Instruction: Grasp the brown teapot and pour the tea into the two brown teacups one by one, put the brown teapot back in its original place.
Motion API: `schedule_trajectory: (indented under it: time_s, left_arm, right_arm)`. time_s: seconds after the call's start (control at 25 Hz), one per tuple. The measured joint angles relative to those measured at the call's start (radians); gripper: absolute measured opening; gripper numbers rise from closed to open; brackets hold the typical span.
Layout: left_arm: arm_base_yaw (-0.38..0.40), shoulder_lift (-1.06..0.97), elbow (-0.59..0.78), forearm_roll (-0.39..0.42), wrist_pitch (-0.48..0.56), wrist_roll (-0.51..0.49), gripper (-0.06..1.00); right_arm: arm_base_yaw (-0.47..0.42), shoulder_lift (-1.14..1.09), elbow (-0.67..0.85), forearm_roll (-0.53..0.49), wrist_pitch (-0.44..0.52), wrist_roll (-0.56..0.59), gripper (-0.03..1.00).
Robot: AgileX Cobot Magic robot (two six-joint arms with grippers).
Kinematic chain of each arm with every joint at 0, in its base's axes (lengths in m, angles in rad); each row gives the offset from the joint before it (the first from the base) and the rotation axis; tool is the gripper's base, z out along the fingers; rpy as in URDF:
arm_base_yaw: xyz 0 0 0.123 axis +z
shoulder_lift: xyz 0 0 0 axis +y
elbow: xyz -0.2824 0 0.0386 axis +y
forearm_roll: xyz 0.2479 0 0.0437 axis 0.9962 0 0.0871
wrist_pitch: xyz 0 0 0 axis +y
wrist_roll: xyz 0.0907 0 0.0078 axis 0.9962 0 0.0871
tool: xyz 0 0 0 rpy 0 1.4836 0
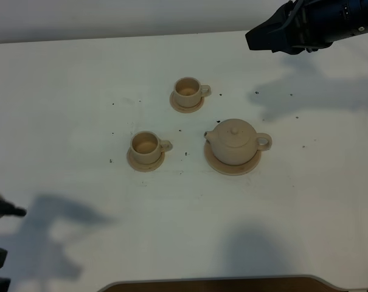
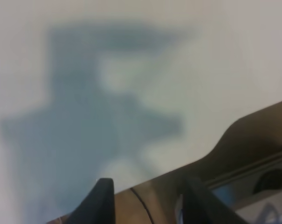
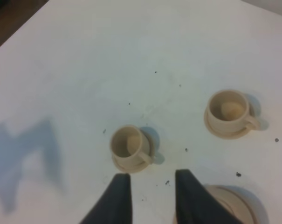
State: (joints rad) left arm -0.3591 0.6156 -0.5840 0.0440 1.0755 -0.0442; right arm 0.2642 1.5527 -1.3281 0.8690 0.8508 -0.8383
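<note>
2 fingers of left gripper (image 2: 149, 186) apart, empty, at near edge of table (image 1: 62, 121) | teapot (image 1: 234, 141) on big saucer (image 1: 232, 170), right of near cup (image 1: 145, 145) | far cup (image 1: 187, 90) behind | right gripper (image 3: 152, 176) partly open, empty, far side, well apart from teapot

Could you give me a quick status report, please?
Left gripper open, empty. Right gripper open, empty, off the brown teapot. Teapot upright on wide saucer. Nothing in the way.
</note>
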Motion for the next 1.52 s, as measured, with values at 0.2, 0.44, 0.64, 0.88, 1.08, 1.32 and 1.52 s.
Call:
schedule_trajectory:
  time_s: [0.2,0.44,0.64,0.88,1.08,1.32,1.52]
  left_arm:
    - [0.000,-0.154,0.028,0.009,0.052,-0.043,0.35]
    - [0.000,-0.319,0.043,0.021,0.034,-0.093,0.35]
    - [0.000,-0.411,0.074,-0.009,-0.012,-0.079,0.35]
    - [0.000,-0.423,0.076,-0.095,-0.017,0.034,0.36]
    - [0.000,-0.423,0.076,-0.138,-0.017,0.078,0.36]
    - [0.070,-0.423,0.076,-0.144,-0.017,0.083,0.36]
    - [0.237,-0.423,0.076,-0.145,-0.017,0.083,0.36]
  right_arm:
    - [0.000,0.000,0.000,0.000,0.000,0.003,0.26]
    - [0.000,0.000,0.000,0.000,0.000,0.003,0.26]
    - [0.000,0.000,0.000,0.000,0.000,0.003,0.26]
    - [0.000,0.000,0.000,0.010,-0.008,0.000,0.26]
    - [0.000,0.000,0.000,0.014,-0.010,-0.018,0.27]
    - [0.000,0.000,0.000,0.015,-0.013,-0.044,0.34]
    - [0.000,0.000,0.000,0.015,-0.013,-0.045,0.37]
